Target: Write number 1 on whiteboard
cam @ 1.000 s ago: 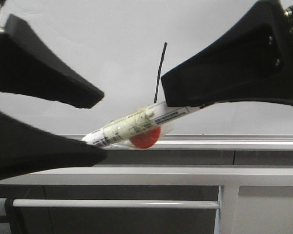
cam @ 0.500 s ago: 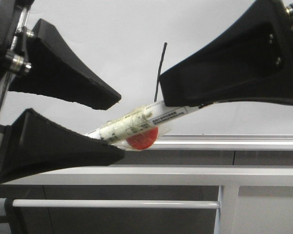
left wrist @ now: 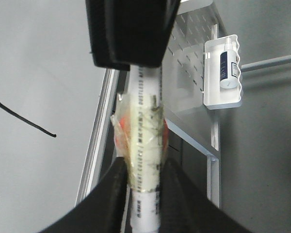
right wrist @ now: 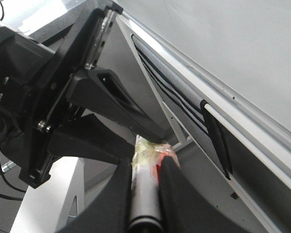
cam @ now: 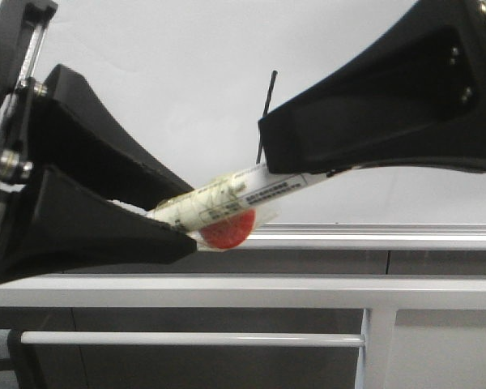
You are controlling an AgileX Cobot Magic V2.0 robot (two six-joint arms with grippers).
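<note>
White marker is clamped at both ends by left gripper and right gripper, number 1 at its 12 o'clock on whiteboard.

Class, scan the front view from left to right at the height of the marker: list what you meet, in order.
Left claw → taped white marker with its red tag → black number 1 → right claw.

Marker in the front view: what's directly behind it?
Behind the marker is the whiteboard, with the number 1 rising above it. The stroke's lower end passes behind the right gripper and the marker, so its foot is hidden. The board's silver rail runs just below.
</note>
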